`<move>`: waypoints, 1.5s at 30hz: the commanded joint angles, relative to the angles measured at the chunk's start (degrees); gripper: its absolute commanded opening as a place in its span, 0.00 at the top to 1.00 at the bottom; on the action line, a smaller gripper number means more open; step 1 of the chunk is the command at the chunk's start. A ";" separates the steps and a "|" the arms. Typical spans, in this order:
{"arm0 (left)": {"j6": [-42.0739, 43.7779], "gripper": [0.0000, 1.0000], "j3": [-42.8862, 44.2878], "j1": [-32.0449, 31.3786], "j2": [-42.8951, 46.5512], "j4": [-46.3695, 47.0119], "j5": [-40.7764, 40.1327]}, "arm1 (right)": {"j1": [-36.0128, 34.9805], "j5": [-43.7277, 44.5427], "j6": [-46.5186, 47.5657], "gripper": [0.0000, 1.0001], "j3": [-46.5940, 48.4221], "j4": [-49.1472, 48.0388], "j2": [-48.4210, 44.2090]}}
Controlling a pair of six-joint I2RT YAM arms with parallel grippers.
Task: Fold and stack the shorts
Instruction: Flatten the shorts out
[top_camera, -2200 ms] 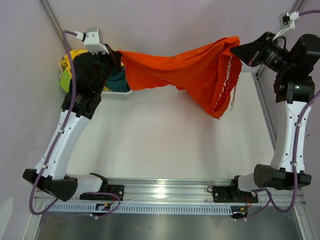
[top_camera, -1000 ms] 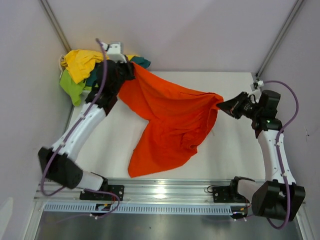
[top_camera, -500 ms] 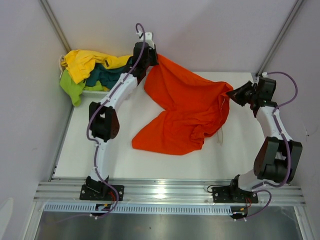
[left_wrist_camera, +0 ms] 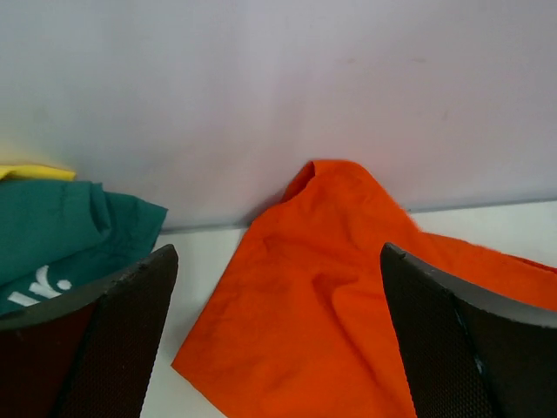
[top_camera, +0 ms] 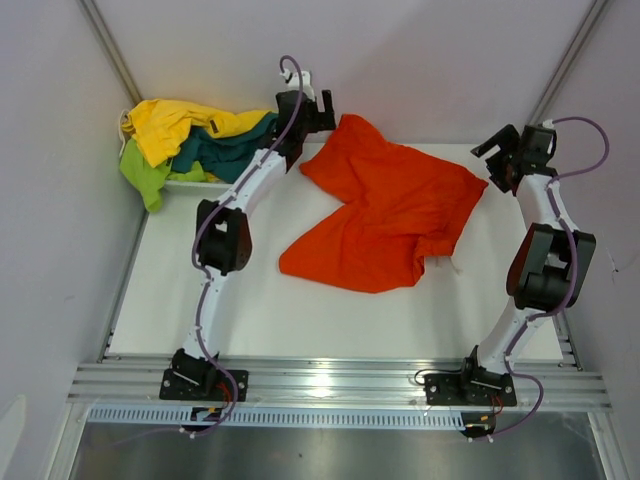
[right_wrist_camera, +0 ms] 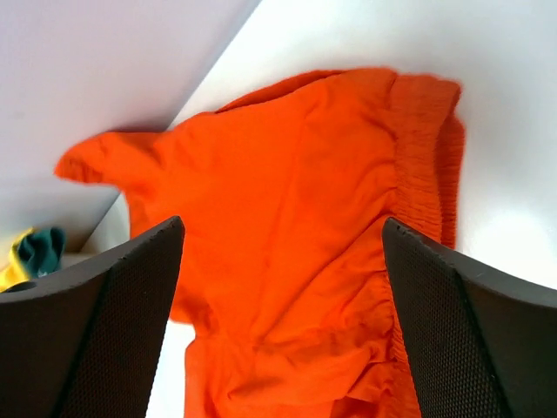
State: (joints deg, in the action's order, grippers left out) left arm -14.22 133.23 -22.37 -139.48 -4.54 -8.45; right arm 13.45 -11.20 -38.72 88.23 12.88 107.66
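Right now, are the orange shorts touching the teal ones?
Apart. The left wrist view shows bare white table between the orange shorts and the teal shorts.

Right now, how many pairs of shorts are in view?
4. The orange shorts lie spread mid-table; the yellow pair, lime-green pair and teal pair are heaped together at the far left corner. More could hide under that heap.

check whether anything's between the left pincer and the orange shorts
Nothing visible. The left pincer is open well above the orange shorts, short of their far corner, with only bare orange fabric in front of it. The teal shorts lie off to its left, out of the path.
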 commanded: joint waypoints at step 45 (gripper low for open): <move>-12.42 0.01 -81.20 -9.53 74.53 -5.92 -10.89 | -15.57 17.53 -22.97 0.12 -41.03 18.23 -39.02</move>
State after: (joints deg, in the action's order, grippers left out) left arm -26.52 52.27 -31.51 -67.94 -10.31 -17.26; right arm -2.85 3.20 -57.49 46.72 35.94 66.78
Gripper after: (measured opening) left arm 0.993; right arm 0.886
